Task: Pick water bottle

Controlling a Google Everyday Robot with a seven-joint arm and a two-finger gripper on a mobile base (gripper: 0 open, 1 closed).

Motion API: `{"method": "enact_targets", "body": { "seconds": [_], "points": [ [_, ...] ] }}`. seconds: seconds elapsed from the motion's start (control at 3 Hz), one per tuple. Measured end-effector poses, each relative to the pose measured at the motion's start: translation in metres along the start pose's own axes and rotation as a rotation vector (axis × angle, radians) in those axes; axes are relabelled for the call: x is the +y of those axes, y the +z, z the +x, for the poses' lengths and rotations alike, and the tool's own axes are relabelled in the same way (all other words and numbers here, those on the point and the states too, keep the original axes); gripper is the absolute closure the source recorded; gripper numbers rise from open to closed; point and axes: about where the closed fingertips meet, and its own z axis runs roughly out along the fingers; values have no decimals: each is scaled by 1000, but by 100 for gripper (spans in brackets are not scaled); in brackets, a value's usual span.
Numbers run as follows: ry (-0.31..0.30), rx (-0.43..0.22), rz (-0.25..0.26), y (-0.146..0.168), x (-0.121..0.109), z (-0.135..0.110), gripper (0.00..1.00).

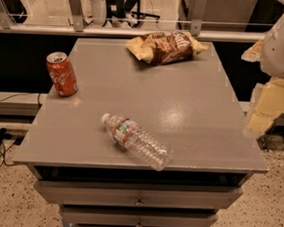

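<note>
Water bottle (136, 141) lying on its side on the grey drawer cabinet (203, 113), toward 6 o'clock near the front edge, white cap pointing to 10 o'clock. Red soda can (62, 74) upright at 10 o'clock; crumpled chip bag (165, 47) at 12 o'clock. Gripper (263, 112) hangs at 3 o'clock, beyond the right edge, well apart from the bottle; it is open.

White arm (281, 43) at 2 o'clock; pincer (259, 120) hangs at 3 o'clock, pointing down toward 7 o'clock, midair.
</note>
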Motion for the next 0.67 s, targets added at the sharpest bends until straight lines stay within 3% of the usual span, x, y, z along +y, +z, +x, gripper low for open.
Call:
{"method": "enact_targets", "body": {
  "seconds": [0.33,0.67],
  "points": [
    [2,-11,3,3,1,-9,0],
    [1,-35,-53,24,18,-49,0]
  ]
}}
